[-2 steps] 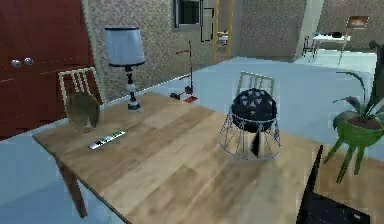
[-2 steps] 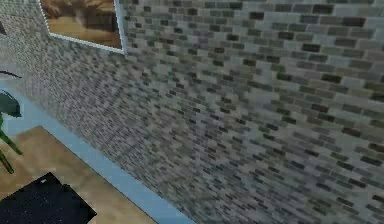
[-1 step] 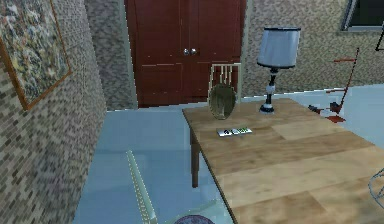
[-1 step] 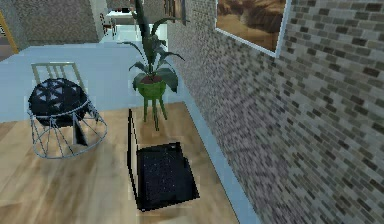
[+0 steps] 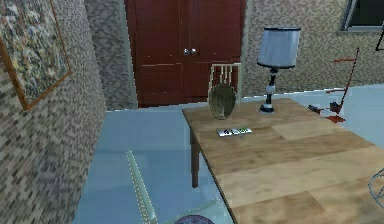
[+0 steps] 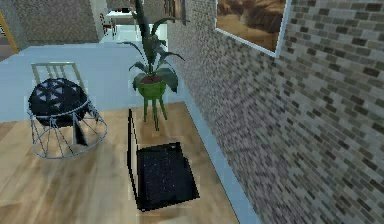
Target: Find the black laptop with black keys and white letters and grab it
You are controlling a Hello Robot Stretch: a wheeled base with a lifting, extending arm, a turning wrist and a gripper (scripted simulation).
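Observation:
A black laptop (image 6: 165,176) lies on the wooden table near the brick wall in the arm side view's lower middle. Its lid (image 6: 131,150) stands upright along the left side, seen edge-on. The dark keyboard half faces up; I cannot make out key letters.
A wire basket with a dark round thing and a potted plant (image 6: 151,70) stand beyond the laptop. A framed picture (image 6: 250,20) hangs on the brick wall. In the forward view, a wooden table (image 5: 300,160) carries a lamp (image 5: 276,60) and a small flat object (image 5: 236,131); a chair (image 5: 224,88) and red doors (image 5: 185,50) stand behind.

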